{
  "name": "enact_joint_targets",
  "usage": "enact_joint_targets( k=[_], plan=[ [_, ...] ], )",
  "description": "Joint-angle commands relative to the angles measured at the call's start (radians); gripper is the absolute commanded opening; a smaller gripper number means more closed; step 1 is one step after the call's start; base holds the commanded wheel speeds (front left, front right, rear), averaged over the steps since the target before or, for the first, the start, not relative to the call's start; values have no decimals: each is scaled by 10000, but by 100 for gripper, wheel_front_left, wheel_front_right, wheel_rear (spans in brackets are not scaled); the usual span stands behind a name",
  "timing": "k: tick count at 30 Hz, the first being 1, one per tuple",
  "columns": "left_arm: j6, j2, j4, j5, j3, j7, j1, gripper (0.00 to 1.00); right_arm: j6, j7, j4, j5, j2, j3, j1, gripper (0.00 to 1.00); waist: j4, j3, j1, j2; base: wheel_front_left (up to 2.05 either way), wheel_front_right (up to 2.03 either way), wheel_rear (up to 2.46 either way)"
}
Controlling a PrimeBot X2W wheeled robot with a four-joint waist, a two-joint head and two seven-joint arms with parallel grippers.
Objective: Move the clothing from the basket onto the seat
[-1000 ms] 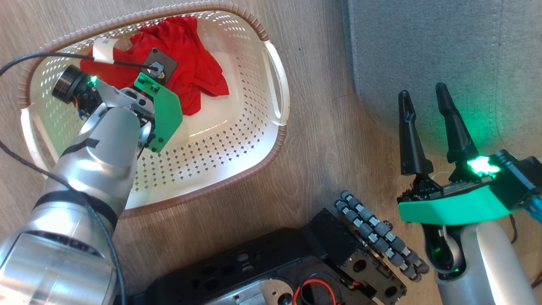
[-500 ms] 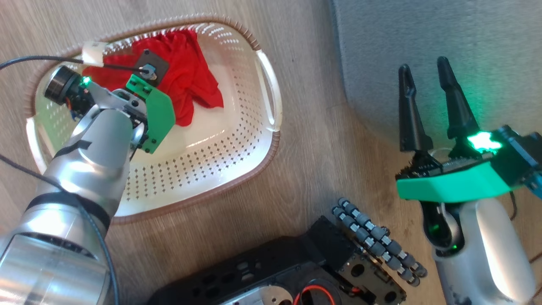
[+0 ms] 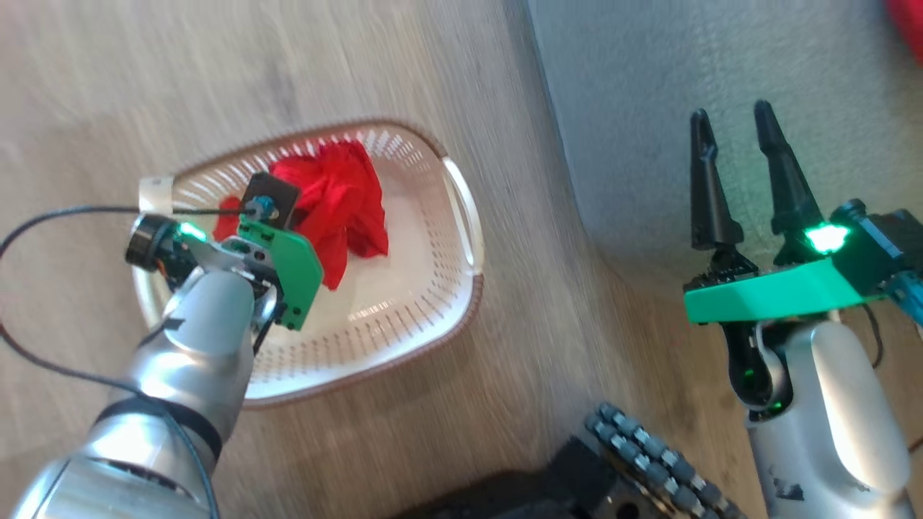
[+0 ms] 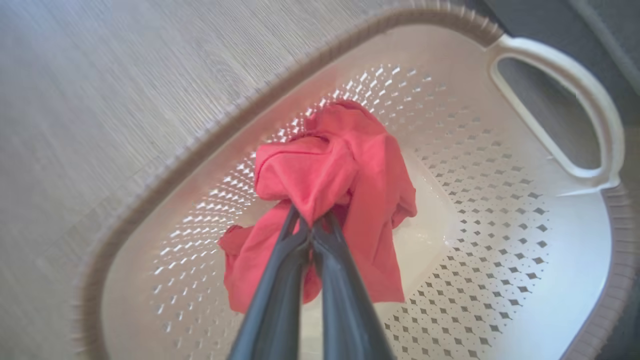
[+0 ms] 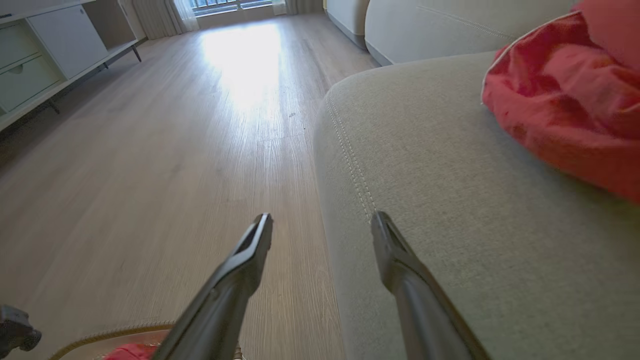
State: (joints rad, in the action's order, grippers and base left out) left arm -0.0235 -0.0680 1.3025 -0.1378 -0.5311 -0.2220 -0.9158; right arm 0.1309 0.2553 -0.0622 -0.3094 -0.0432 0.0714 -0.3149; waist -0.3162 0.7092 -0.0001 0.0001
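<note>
Pale wood floor (image 3: pixel 433 65), with the basket (image 3: pixel 465 238) standing just beside the seat (image 3: pixel 685 65). In the basket, red clothing (image 4: pixel 350 165), bunched and pinched at a top fold by the left gripper (image 4: pixel 312 225), jaws clenched tight on the cloth. Over the seat's edge, the right gripper (image 3: pixel 730 112), spread wide and empty. Another red garment (image 5: pixel 560 100) already lying on the seat. Soft, light and limp, by the look of it: likely to drape and trail, perhaps to snag on the basket's rim. Best taken by a thick gathered fold near the middle, so that no loose end drags.
</note>
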Motion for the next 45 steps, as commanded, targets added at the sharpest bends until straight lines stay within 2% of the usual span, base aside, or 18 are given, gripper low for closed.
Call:
enact_joint_targets(
  k=[1, 6, 19, 32, 35, 37, 40, 45],
  plan=[
    [0, -59, -160, -107, 255, -170, 258, 0, -2, 65, 172, 105, -70, 71, 342, 100, 531, -1034, 1, -1, 0, 0, 0],
    [-114, 58, -656, -625, 578, -381, 783, 0, -2, 65, -100, 301, -70, -145, 604, 100, 995, -2065, 1, -1, 0, 0, 0],
    [-39, 25, -4586, -980, 1629, -396, 2662, 0, -2, 65, -473, 652, -70, -319, 1209, 100, 1994, -4301, 1, -1, 0, 0, 0],
    [-69, 78, -9840, -579, 4013, -397, 4611, 0, -2, 65, -819, 497, -237, 221, 1734, 100, 2150, -5980, 1, -1, 0, 0, 0],
    [-81, 111, -10567, -486, 4338, -397, 4881, 0, -2, 65, -805, 460, -281, 276, 1792, 100, 2125, -6157, 1, -1, 0, 0, 0],
    [103, 138, -11317, -301, 4682, -398, 5098, 0, -2, 65, -763, 487, -293, 189, 1863, 100, 2121, -6295, 1, -1, 0, 0, 0],
    [179, 165, -12295, -212, 4875, -398, 5422, 0, -2, 65, -776, 517, -272, 145, 1965, 100, 2160, -6431, 1, -1, 0, 0, 0],
    [166, 174, -13812, -558, 4551, -398, 5871, 0, -2, 65, -758, 480, -227, 237, 2172, 100, 2280, -6602, 1, -1, 0, 0, 0]
  ],
)
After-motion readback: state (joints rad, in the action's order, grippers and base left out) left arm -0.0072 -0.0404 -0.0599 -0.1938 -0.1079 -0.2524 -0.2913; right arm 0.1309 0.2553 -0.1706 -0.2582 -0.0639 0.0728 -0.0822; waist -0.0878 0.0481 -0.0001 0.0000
